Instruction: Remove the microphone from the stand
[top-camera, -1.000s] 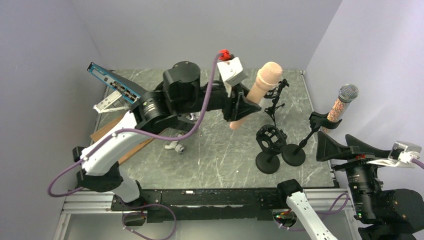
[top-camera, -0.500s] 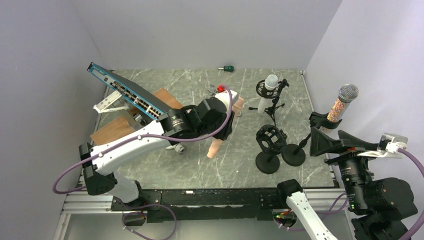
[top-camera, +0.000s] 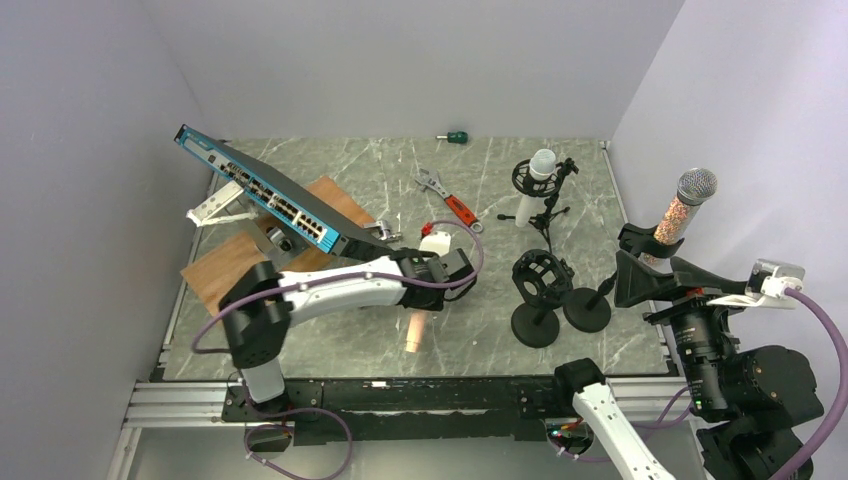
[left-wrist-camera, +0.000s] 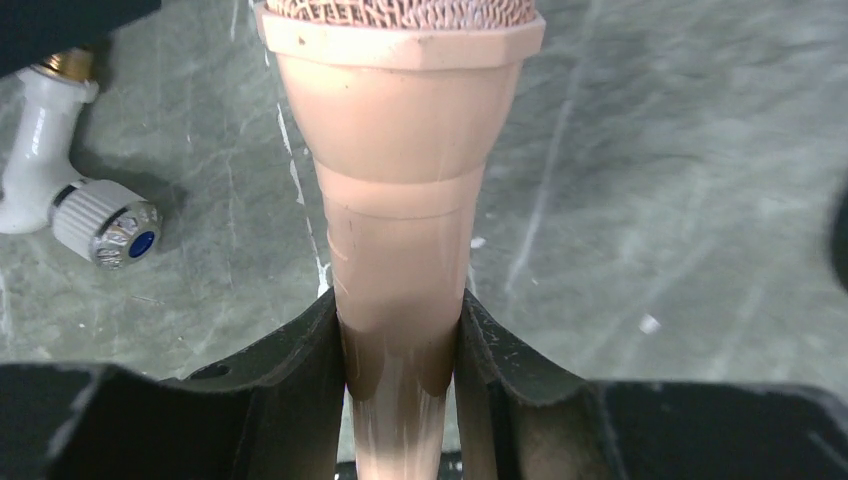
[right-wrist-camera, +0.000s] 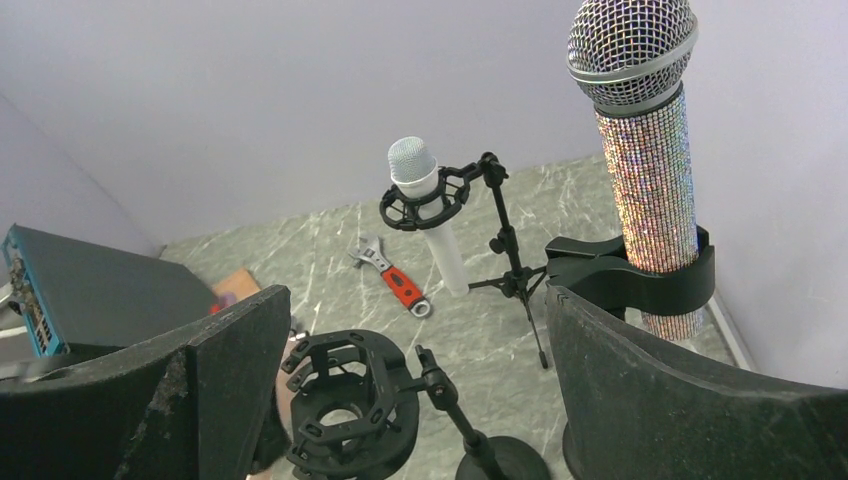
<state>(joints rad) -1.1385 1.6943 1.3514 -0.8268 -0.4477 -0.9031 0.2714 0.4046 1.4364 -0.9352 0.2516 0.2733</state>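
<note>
My left gripper (top-camera: 427, 298) is shut on a peach microphone (top-camera: 413, 331) and holds it low over the front middle of the table, off any stand. In the left wrist view the fingers clamp its tapered handle (left-wrist-camera: 398, 250) at my left gripper (left-wrist-camera: 400, 350), with the mesh head at the top edge. My right gripper (top-camera: 632, 279) is open and empty, near a glittery microphone (top-camera: 683, 210) standing in a black clip stand (right-wrist-camera: 640, 275). A white microphone (top-camera: 535, 180) sits in a shock mount on a small tripod. A black shock-mount stand (top-camera: 540, 283) is empty.
A tilted blue network switch (top-camera: 265, 190) rests over a wooden board (top-camera: 225, 262) at the left. A red-handled wrench (top-camera: 450, 200) lies mid-table. A white valve (left-wrist-camera: 60, 170) lies beside the held microphone. A small green object (top-camera: 455, 136) is by the back wall.
My left arm swung down from high near the back tripod to low over the table's front, carrying the peach microphone. My right gripper shifted slightly left.
</note>
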